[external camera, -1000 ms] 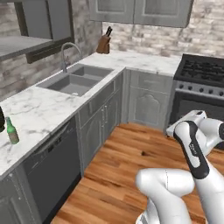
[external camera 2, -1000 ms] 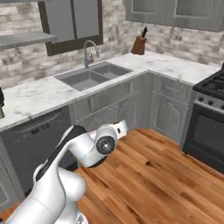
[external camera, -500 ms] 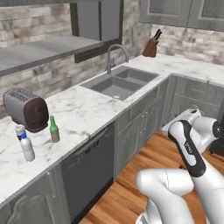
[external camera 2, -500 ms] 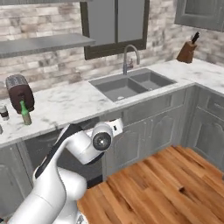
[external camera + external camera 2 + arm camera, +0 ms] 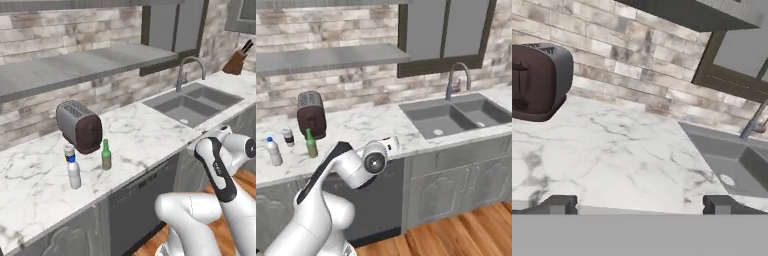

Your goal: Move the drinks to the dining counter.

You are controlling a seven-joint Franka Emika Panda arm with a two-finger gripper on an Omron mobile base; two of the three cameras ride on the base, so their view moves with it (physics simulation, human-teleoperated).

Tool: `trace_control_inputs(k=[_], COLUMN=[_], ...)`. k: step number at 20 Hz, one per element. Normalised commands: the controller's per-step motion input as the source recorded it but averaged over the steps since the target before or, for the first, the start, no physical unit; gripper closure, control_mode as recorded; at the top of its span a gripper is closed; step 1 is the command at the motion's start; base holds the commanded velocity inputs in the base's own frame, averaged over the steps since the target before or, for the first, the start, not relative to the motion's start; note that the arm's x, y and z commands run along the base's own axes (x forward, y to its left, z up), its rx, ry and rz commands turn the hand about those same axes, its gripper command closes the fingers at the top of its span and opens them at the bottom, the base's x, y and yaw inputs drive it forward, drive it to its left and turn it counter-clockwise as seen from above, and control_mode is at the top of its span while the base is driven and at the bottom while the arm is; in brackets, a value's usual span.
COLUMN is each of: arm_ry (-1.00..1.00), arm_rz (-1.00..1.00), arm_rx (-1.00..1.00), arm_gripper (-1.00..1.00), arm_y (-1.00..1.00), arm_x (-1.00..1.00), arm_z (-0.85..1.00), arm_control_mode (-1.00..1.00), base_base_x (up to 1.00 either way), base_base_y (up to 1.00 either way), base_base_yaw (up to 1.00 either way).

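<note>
The drinks stand together on the marble surface (image 5: 150, 130) backed by brick: the water bottle (image 5: 74, 172) with its blue cap nearest the edge, the green bottle (image 5: 106, 155) just beside it, and a dark cup (image 5: 288, 136) with a pale lid tucked behind, close to the toaster (image 5: 80, 126). I cannot make out the orange carton, and the dining counter is nowhere I can point to.

Half a second ago these bottles sat far off to the side of my base cameras; now the whole scene has slid across, with the sink (image 5: 456, 116) pushed right. That is my base driving, not the drinks moving. For the task, I judge it brings the bottles nearer my reach, though none has been lifted yet.

My pincer (image 5: 639, 204) is spread wide with nothing between its tips, looking over bare marble between toaster and sink. Next I should swing left toward the bottles.
</note>
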Motion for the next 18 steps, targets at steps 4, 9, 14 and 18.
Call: trace_control_inputs(k=[4, 9, 14, 18], arm_ry=[0.00, 0.00, 0.00, 0.00], arm_rz=[0.00, 0.00, 0.00, 0.00], arm_rx=[0.00, 0.00, 0.00, 0.00], arm_gripper=[-1.00, -1.00, -1.00, -1.00], arm_y=[0.00, 0.00, 0.00, 0.00], arm_x=[0.00, 0.00, 0.00, 0.00], arm_z=[0.00, 0.00, 0.00, 0.00], arm_control_mode=[1.00, 1.00, 1.00, 1.00], base_base_x=[0.00, 0.19, 0.75, 0.84], base_base_y=[0.47, 0.21, 0.00, 0.00], base_base_yaw=[0.63, 0.60, 0.31, 0.12])
